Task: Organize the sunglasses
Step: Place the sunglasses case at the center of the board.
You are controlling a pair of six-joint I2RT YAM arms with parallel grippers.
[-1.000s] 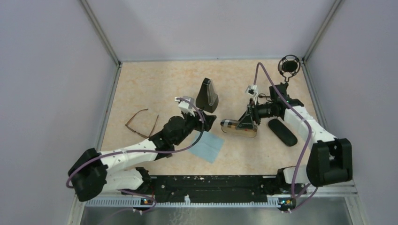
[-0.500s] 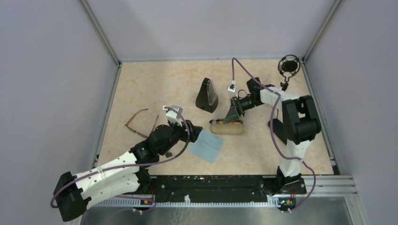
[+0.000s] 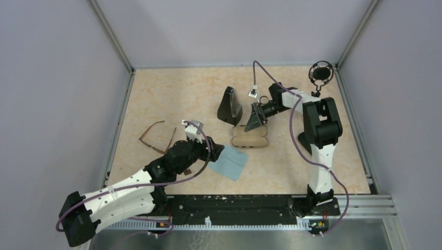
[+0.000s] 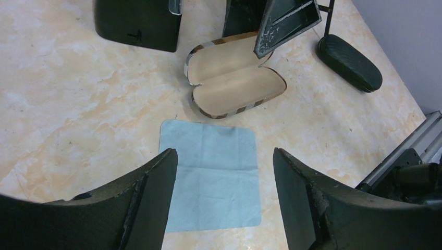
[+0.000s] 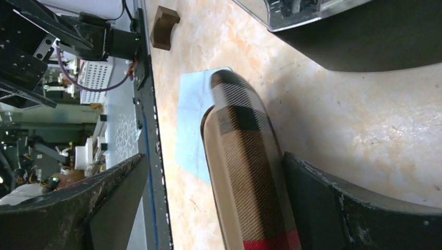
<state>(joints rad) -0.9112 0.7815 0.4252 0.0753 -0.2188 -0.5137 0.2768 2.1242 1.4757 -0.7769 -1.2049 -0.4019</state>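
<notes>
The brown thin-framed sunglasses (image 3: pixel 156 136) lie unfolded at the left of the table. The amber-lens pair is out of view. The plaid case (image 3: pixel 250 137) lies open with its tan inside empty, also in the left wrist view (image 4: pixel 234 83). My right gripper (image 3: pixel 254 119) is open at the case's far edge. In the right wrist view the plaid lid (image 5: pixel 245 161) stands between the fingers (image 5: pixel 215 159), against the right one. My left gripper (image 3: pixel 218 151) is open and empty over a blue cloth (image 4: pixel 208 177), its jaws (image 4: pixel 223 156) wide apart.
A black triangular case (image 3: pixel 229 105) stands just left of my right gripper. A black oblong case (image 4: pixel 349 62) lies to the right of the plaid case. A microphone (image 3: pixel 320 73) stands at the far right corner. Walls close in the table on three sides.
My right arm swung left and farther away. The plaid case shifted left with it and now lies open. My left gripper drew back toward the near left, over the blue cloth.
</notes>
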